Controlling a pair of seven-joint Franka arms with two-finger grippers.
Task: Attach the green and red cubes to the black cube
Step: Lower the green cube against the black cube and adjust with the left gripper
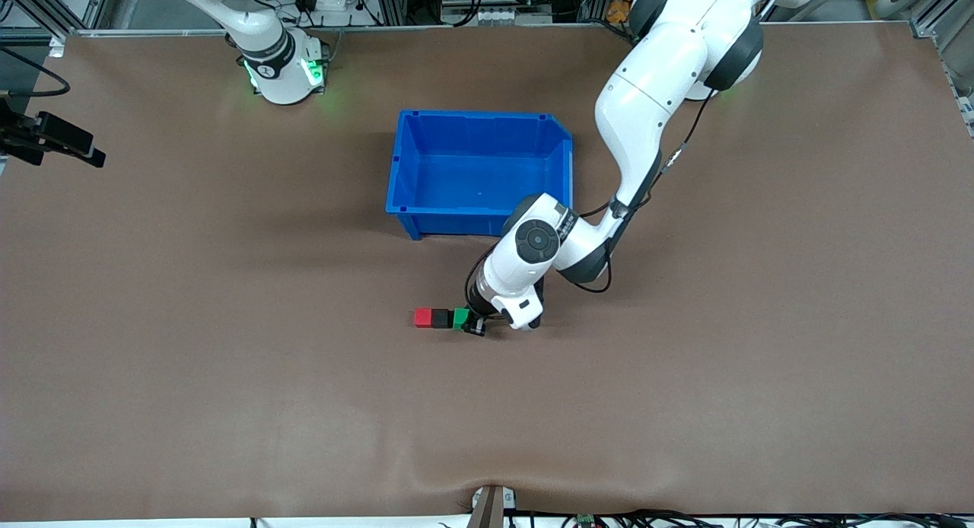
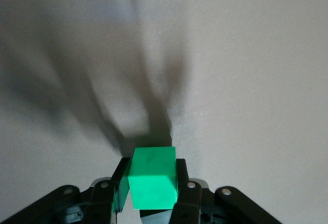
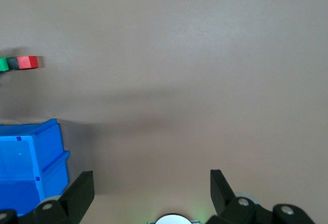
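Left claw point(image 2: 152, 193) clamped on green cube point(image 2: 152, 179), touching black cube point(image 1: 440, 319); right claw point(image 3: 148, 193) apart, waiting.

Cube row: red cube point(image 1: 423, 318), black cube point(image 1: 440, 319) and green cube point(image 1: 459, 318) lie touching in a line on the table point(image 1: 190, 361), near its middle, black between the other two.
Row ends: red cube toward the right arm's end, green cube toward the left arm's end.
Bin point(image 1: 479, 170): farther from the front camera than the row, toward the table edge where the bases stand.
Left gripper point(image 1: 473, 324): at the green cube, fingers point(image 2: 121, 184) on both its sides.
Right gripper point(image 3: 151, 193): waits high over the table, near the right arm's end.
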